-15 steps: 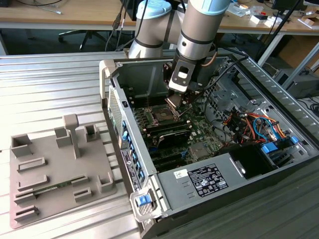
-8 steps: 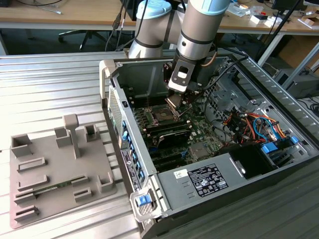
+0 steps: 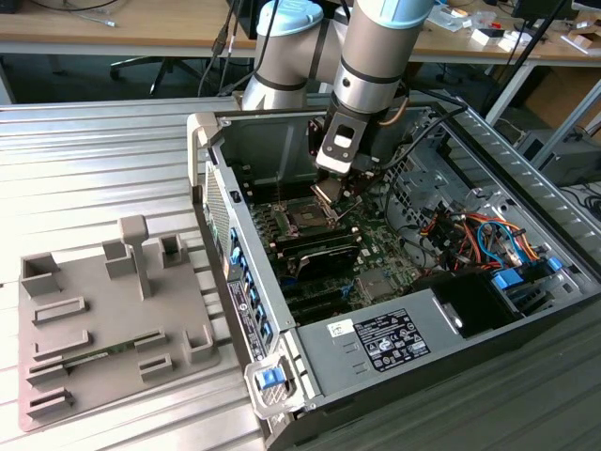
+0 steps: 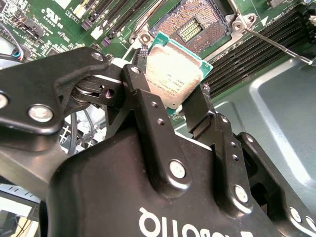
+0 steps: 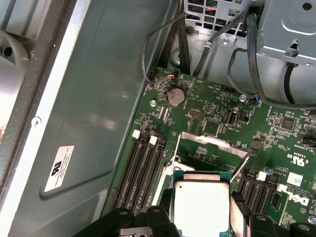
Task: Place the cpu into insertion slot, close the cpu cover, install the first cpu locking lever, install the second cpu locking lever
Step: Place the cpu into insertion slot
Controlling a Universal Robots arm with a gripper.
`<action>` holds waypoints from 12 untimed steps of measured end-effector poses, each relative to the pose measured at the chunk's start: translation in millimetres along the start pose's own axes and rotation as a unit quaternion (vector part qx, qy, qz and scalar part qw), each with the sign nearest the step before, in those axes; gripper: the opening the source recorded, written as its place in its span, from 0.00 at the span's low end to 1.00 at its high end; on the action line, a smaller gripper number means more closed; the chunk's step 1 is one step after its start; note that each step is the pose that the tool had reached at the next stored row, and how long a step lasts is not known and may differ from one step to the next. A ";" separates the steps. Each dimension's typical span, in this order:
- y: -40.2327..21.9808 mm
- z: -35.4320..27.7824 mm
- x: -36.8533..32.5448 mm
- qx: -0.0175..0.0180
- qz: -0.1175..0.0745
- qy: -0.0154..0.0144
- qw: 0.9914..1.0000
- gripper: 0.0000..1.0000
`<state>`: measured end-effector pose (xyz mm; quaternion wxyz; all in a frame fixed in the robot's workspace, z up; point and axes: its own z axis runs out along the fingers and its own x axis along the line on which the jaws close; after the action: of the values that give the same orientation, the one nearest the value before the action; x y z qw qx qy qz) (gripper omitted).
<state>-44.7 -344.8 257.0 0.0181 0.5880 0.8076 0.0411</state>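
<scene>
My gripper (image 4: 170, 96) is shut on the cpu (image 4: 175, 74), a small square chip with a dull silver face and green edge, pinched at two opposite sides by the black fingers (image 4: 143, 94). The chip hangs tilted just above the insertion slot (image 4: 192, 27), whose gold contact field lies open on the green board. In the first wrist view the cpu (image 5: 202, 205) sits in front of the raised cpu cover (image 5: 215, 143), a thin silver frame standing open. Two thin locking levers (image 5: 237, 168) stick up, unlatched. In the exterior view the gripper (image 3: 336, 186) hovers over the slot (image 3: 305, 218).
The open computer case (image 3: 282, 310) surrounds the board, with its wall close beside the socket. Black memory slots (image 5: 143, 168) flank the socket. Cables (image 5: 247, 54) and a drive cage hang nearby. A grey fixture tray (image 3: 103, 319) lies on the exterior view's left.
</scene>
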 end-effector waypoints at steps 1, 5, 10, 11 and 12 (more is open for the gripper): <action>0.0 0.0 0.0 0.000 0.001 0.000 1.000 0.55; 0.0 0.0 0.0 0.000 0.003 0.000 1.000 0.55; 0.0 0.1 0.0 0.000 0.006 -0.001 1.000 0.55; 0.0 0.1 0.0 0.000 0.007 -0.001 1.000 0.55; 0.0 0.1 0.0 0.000 0.007 -0.001 1.000 0.55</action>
<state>-44.7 -344.8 256.9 0.0184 0.5937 0.8034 0.0410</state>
